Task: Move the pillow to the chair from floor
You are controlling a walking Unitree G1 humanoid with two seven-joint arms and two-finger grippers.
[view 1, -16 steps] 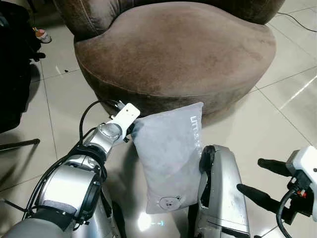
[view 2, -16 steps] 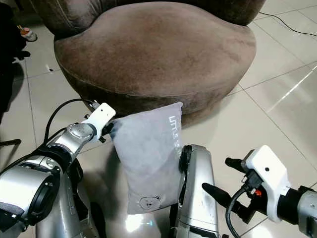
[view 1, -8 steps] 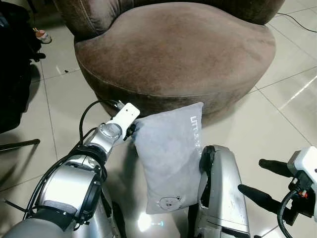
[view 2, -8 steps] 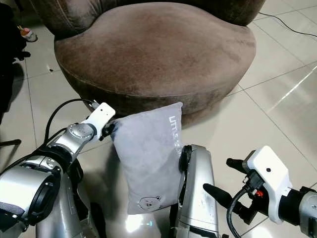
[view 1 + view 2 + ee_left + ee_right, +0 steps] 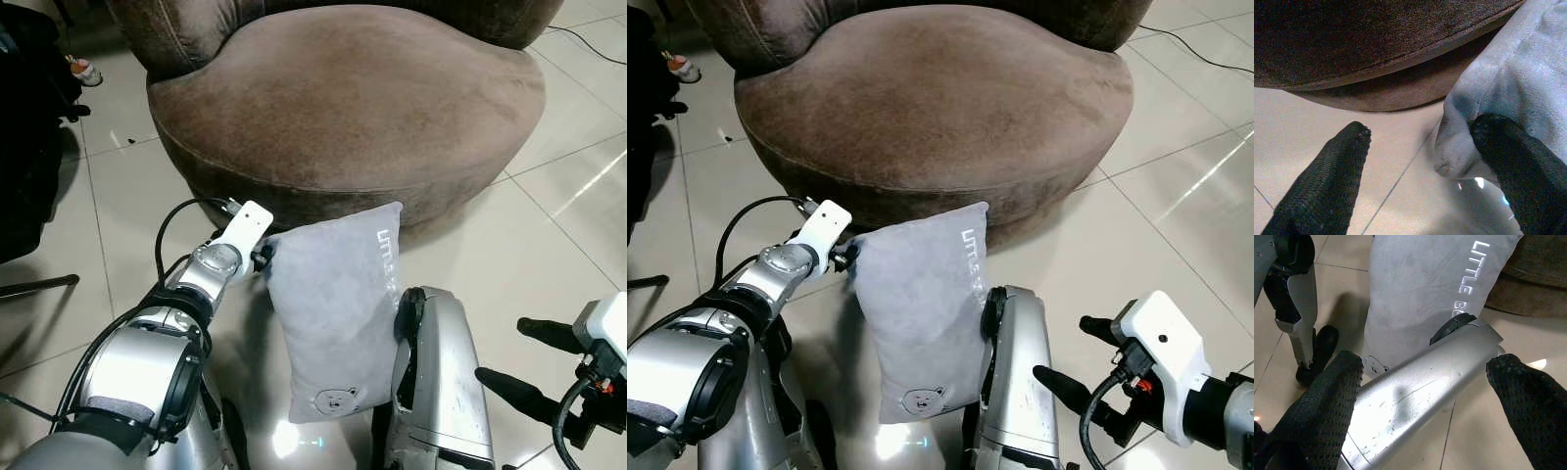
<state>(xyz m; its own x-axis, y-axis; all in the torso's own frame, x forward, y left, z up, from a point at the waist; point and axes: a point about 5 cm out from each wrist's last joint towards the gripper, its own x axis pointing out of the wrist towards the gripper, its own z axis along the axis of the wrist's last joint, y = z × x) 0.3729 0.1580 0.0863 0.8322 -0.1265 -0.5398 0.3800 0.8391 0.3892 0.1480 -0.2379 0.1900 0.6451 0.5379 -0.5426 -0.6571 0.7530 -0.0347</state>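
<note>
The grey pillow stands on end on the tiled floor, leaning against the front of the brown chair and beside the robot's silver leg. The left gripper is at the pillow's upper corner, fingers spread wide, one fingertip touching the fabric, nothing clamped. The right gripper hangs off to the pillow's far side, fingers wide apart and empty, near the leg.
</note>
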